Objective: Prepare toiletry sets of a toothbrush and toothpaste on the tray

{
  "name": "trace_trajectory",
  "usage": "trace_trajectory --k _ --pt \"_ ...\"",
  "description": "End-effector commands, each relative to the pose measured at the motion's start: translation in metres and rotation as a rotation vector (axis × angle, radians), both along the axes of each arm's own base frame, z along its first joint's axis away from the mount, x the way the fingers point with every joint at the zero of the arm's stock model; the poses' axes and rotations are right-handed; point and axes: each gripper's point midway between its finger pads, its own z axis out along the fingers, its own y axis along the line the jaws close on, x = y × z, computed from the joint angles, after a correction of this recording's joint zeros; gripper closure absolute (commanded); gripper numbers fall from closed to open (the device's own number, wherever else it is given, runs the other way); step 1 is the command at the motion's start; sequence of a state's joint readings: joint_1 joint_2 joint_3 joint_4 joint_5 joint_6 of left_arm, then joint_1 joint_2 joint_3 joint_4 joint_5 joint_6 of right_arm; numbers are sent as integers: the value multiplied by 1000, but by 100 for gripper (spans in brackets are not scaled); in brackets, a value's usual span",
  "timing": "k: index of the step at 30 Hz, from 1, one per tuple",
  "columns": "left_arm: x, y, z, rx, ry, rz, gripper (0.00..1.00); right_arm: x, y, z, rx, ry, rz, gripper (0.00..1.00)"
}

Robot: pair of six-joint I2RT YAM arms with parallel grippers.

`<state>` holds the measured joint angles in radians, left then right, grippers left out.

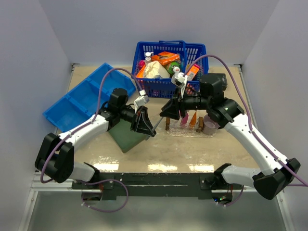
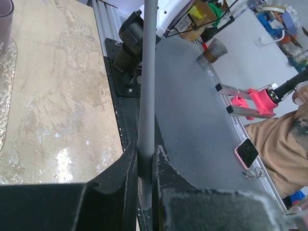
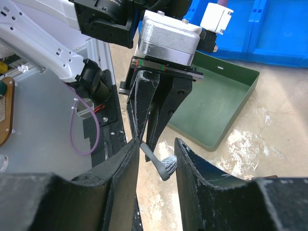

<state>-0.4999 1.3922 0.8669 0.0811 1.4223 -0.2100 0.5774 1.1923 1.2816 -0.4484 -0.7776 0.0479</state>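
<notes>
Toothbrush, one and grey, is clamped by its handle in the left tool, whose jaws are shut tight on it above the desk. Its bristled head sits between the jaws of the right tool, which stand apart on either side with a gap showing; whether a pad touches it I cannot tell.

Just below and to the right of the right tool lies one clear tray with wooden handles. Two toothpaste tubes stand on it side by side, one pink and one orange, and one purple mug sits at its right end.

Under the left tool sits one dark green tray. Further to its left is one blue divided bin. Beyond both tools is one blue basket full of packs, their labels too small to read.

The desk is glossy beige, marbled, and pale plain walls close it in on three sides. Past its near edge the left wrist view shows a phone in a pink case.
</notes>
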Motion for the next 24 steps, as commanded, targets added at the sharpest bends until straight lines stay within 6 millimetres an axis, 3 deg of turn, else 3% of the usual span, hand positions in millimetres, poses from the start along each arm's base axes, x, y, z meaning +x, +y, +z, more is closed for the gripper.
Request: trace_trajectory --k 1,10,16,17,18,22,24 --pt "0 0 1 -11 -7 -7 100 -3 5 8 24 -20 40 62" --pt "-1 1 2 -15 -16 -6 100 -2 6 6 26 -16 42 71" --pt "4 -1 0 -5 -21 18 99 0 6 7 31 -14 28 96" --pt "5 -2 -1 -1 -23 26 94 1 7 7 33 -5 21 99" --pt "10 -4 -2 7 -31 46 81 4 8 7 35 -5 7 100" --pt "22 -4 -17 85 -39 116 62 22 6 3 15 25 -97 100" --pt "31 -5 -21 106 -68 155 49 26 7 0 9 38 -115 100"
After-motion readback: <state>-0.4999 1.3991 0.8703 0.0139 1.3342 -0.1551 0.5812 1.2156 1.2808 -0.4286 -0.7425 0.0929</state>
